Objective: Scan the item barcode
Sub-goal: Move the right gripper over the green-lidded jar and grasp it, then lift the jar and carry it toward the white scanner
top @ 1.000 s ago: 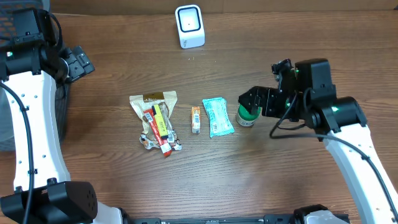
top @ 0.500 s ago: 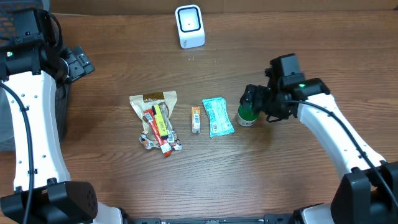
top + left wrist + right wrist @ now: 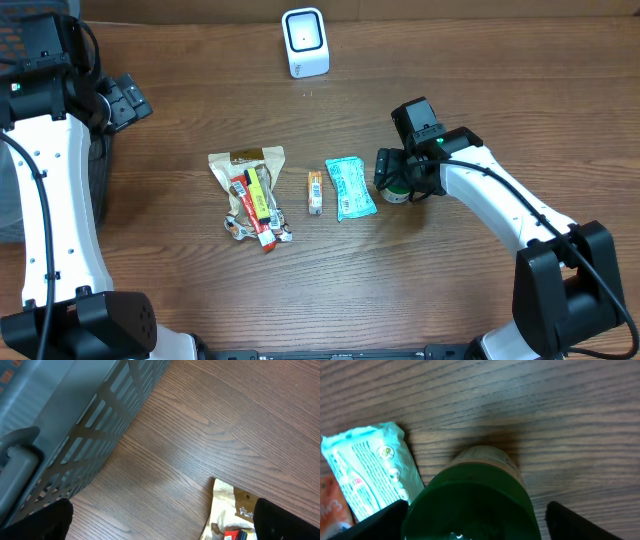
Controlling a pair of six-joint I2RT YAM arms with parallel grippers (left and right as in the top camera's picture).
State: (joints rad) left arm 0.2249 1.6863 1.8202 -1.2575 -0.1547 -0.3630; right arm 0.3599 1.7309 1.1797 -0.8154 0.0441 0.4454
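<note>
A small bottle with a green cap (image 3: 396, 189) stands upright on the wooden table, right of a teal packet (image 3: 349, 187). My right gripper (image 3: 400, 172) hangs over it, open, one finger on each side of the cap. In the right wrist view the green cap (image 3: 470, 500) fills the space inside the right gripper (image 3: 475, 525); the left finger is at the cap's edge and the right finger stands apart from it. The white barcode scanner (image 3: 304, 42) sits at the table's far edge. My left gripper (image 3: 128, 100) is open and empty at the far left.
A small orange packet (image 3: 315, 191) and a cream and brown bag of snacks (image 3: 250, 195) lie left of the teal packet (image 3: 367, 470). A grey slatted basket (image 3: 60, 420) stands at the left edge, below the left gripper (image 3: 160, 522). The snack bag's corner (image 3: 235, 507) shows there too.
My right gripper has swung left and come down over the green-capped bottle, its jaws narrowing a little. The left arm has not moved.
</note>
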